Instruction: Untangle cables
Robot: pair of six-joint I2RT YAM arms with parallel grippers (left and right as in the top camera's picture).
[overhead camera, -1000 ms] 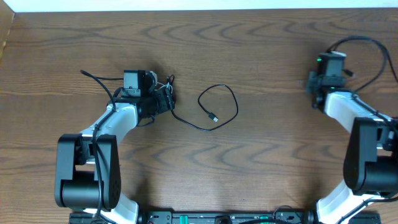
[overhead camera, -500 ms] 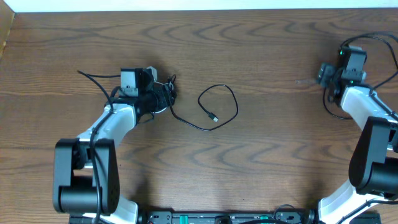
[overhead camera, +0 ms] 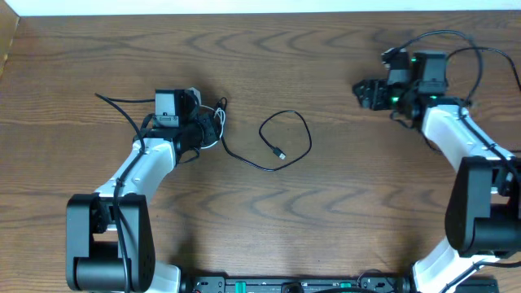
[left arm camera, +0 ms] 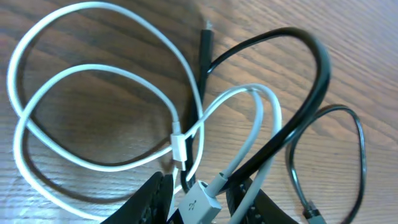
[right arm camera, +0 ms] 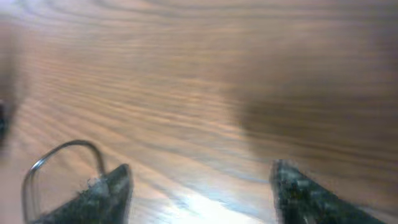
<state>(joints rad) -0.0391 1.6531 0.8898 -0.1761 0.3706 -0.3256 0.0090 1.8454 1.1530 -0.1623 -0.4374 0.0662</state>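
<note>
The cables lie tangled at my left gripper (overhead camera: 213,126). In the left wrist view the white cable (left arm camera: 249,90) coils in two loops on the wood, and its USB plug (left arm camera: 200,202) sits between the jaws of the left gripper (left arm camera: 202,190). The black cable (left arm camera: 320,74) also passes between those narrow jaws. From there the black cable (overhead camera: 309,138) runs right into a loop at mid-table and ends in a small plug (overhead camera: 280,154). My right gripper (overhead camera: 362,91) hangs open over bare wood at the back right, holding nothing.
The wooden table (overhead camera: 342,212) has its back edge near the top of the overhead view. Thick black arm wires (overhead camera: 456,45) arc behind the right arm. A blurred thin cord loop (right arm camera: 62,155) shows at the left of the right wrist view.
The right gripper swung left from the far right edge and opened. The left jaws narrowed around the white plug and the black cable, and that arm rose slightly.
</note>
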